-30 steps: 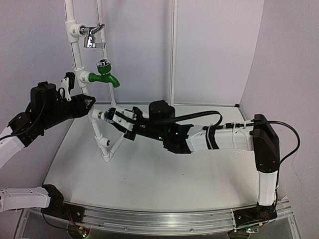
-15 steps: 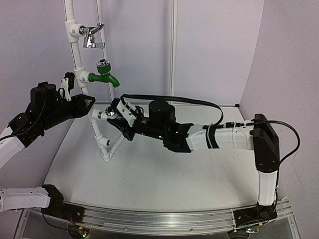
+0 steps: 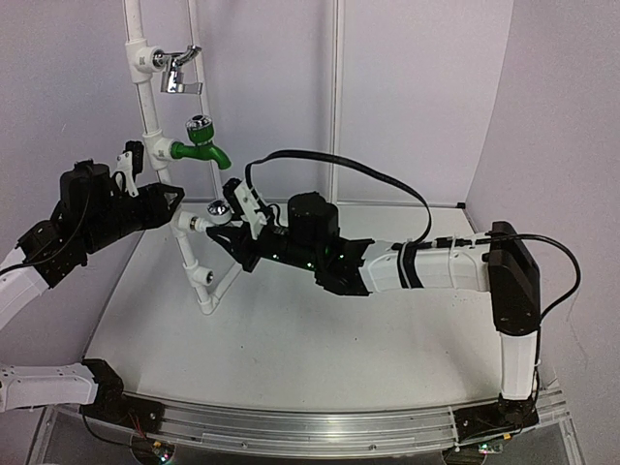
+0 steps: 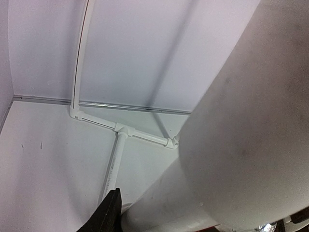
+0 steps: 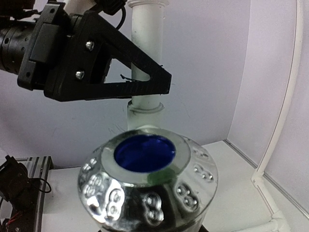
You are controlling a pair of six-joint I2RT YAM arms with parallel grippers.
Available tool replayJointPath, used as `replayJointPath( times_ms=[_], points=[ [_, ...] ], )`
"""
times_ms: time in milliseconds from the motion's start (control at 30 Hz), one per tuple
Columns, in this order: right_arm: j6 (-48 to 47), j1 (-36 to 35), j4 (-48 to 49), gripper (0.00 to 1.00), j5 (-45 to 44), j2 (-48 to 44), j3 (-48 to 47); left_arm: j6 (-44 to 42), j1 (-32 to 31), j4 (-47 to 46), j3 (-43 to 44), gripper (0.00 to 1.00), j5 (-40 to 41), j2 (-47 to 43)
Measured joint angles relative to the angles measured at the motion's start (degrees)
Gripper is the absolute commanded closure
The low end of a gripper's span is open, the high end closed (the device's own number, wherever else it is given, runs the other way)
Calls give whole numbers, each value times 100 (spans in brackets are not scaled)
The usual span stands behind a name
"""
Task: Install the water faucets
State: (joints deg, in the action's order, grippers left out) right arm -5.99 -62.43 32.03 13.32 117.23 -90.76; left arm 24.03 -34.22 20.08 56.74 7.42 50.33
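A white water faucet with a round chrome knob (image 3: 217,209) sits at the side fitting of the upright white pipe stand (image 3: 153,116). My right gripper (image 3: 235,217) is shut on it and holds it against the fitting. In the right wrist view the knob (image 5: 147,186) with its blue centre fills the lower frame and hides my right fingers. My left gripper (image 3: 172,201) is shut on the pipe just above that fitting. Its black finger (image 5: 120,67) crosses the pipe (image 5: 145,53). In the left wrist view the pipe (image 4: 241,135) fills the right side beside one finger (image 4: 109,212).
A green-bodied tap (image 3: 201,145) and an all-chrome lever tap (image 3: 179,73) are mounted higher on the stand. The stand's T-shaped pipe base (image 4: 120,130) lies on the white table. Walls stand close behind and to the right. The right arm's cable (image 3: 329,165) loops above it.
My right wrist has turned with the faucet, bringing the chrome knob round and upward at the fitting. Its cable has swung up. The left arm has not moved.
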Motion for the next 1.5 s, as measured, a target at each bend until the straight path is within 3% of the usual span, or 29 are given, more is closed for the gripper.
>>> replayJointPath(
  times_ms=[1500],
  points=[
    [4750,51,509,100,-153,213,-31,93,-329,-483,-188,100,779,126]
  ],
)
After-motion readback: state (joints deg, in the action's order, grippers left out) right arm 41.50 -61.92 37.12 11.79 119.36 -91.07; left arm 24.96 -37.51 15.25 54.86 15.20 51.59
